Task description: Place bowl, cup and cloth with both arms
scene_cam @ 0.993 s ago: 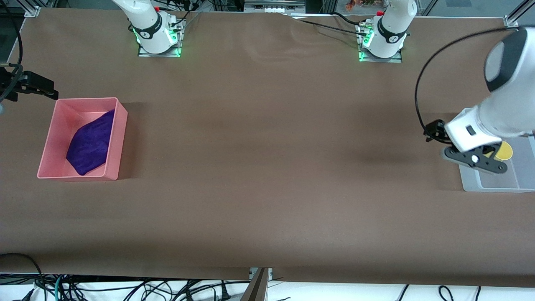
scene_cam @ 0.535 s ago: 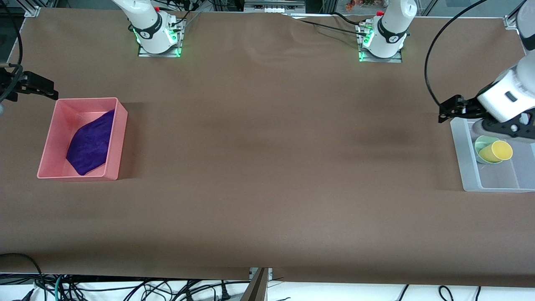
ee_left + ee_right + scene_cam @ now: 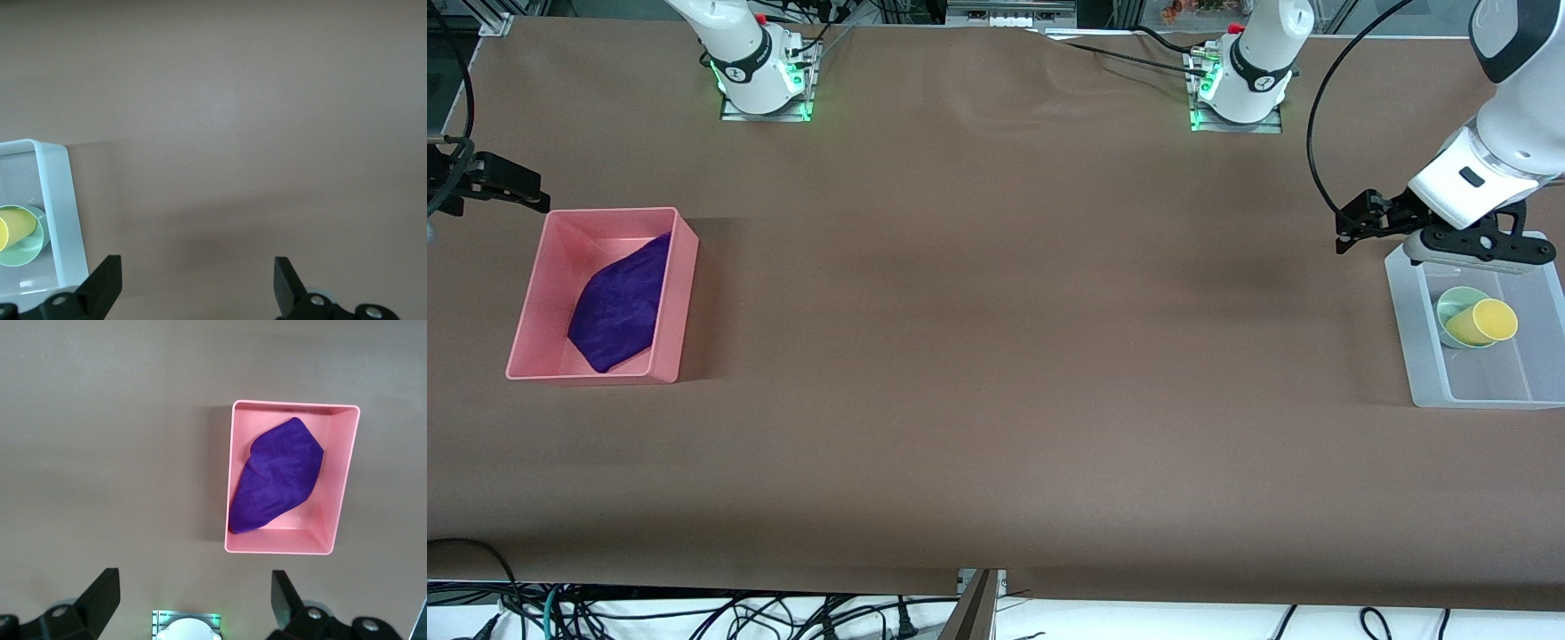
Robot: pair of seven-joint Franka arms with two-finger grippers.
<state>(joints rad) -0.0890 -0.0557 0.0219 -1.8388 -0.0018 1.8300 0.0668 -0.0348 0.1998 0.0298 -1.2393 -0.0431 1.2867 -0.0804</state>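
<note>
The job looks almost all done. The purple cloth (image 3: pixel 621 303) lies inside the pink box (image 3: pixel 679 298), which sits on the brown surface (image 3: pixel 996 356) at the right arm's end. The cloth is bunched up and fills much of the box floor.

At the left arm's end sits a clear tray (image 3: pixel 1485 396). The mint-green bowl (image 3: pixel 1449 307) is in that tray. The yellow cup (image 3: pixel 1481 323) is tipped on its side and rests in the bowl, with its open mouth sticking out over the bowl's rim. So all three things are in a box or tray.

The left hand (image 3: pixel 1476 253) is up in the air over the tray's edge that is closest to the robots' bases. Its wrist view shows its two fingers (image 3: pixel 100 287) spread wide apart with nothing between them. It is not touching the cup or the bowl.

The right hand (image 3: pixel 193 603) is high over the surface, looking down at the pink box. Its fingers are spread wide too, and it holds nothing. This arm seems to be waiting.

I think nothing is left to put away. The cup lies on its side, so if it should stand up, that would be the one small thing left to fix. Otherwise the arms only need to go back to rest.
</note>
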